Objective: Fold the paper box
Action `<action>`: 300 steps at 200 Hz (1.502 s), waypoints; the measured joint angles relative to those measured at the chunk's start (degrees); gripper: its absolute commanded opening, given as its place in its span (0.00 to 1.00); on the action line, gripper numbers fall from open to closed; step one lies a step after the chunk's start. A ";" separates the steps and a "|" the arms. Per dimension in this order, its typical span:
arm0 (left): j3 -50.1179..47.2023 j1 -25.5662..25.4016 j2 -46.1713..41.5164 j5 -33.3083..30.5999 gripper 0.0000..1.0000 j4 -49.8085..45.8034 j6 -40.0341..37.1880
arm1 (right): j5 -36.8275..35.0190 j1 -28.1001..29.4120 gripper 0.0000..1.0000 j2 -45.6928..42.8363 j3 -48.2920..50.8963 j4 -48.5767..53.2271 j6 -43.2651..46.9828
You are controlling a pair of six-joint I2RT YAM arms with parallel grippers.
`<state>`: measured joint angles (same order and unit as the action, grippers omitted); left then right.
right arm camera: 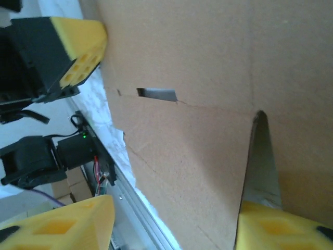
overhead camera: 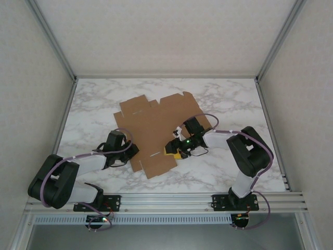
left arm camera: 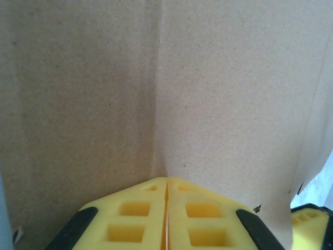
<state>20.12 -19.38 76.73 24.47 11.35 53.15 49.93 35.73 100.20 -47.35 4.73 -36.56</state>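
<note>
Barely started: the paper box [overhead camera: 156, 130], a plain brown die-cut cardboard sheet with flaps, slots and creases, lies spread nearly flat in the middle of the white marble-pattern table [overhead camera: 229, 104]. No wall or flap looks raised or tucked, so by my read every fold and the closing are left. The left gripper [overhead camera: 127, 151] sits at the sheet's left edge. In its wrist view the yellow fingers [left arm camera: 135, 219] are pressed together with cardboard right in front and a crease running up from their seam; can't tell if an edge is pinched between them. The right gripper [overhead camera: 174, 150] is at the sheet's near right edge, yellow fingers [right arm camera: 57, 224] well apart, cardboard across the gap, not clamped on it. The slot cut [right arm camera: 156, 94] and a crease line show beyond. Around: grey aluminium rail [overhead camera: 208, 197] along the near table edge, plain white enclosure panels [overhead camera: 166, 31] behind and at the sides. Nothing loose on the table blocks the sheet. Likely trouble is the two arms crowding each other near the near edge, and the flat sheet sliding when pushed.
</note>
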 measured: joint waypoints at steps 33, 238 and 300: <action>0.02 0.09 -1.53 -0.90 0.11 -0.39 0.52 | 1.25 0.11 0.24 2.03 0.98 -5.81 -6.32; -0.11 21.07 -13.68 12.28 0.88 -1.03 2.97 | 1.33 -4.13 0.01 -14.95 3.85 -7.93 -11.58; -6.34 16.90 -6.29 14.21 0.89 16.92 12.63 | 1.33 -4.13 0.02 -17.16 4.96 -8.39 -13.81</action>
<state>13.78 -2.48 70.43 38.68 28.27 65.78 51.27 31.59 83.05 -42.39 -3.66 -50.37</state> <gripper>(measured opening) 0.886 0.046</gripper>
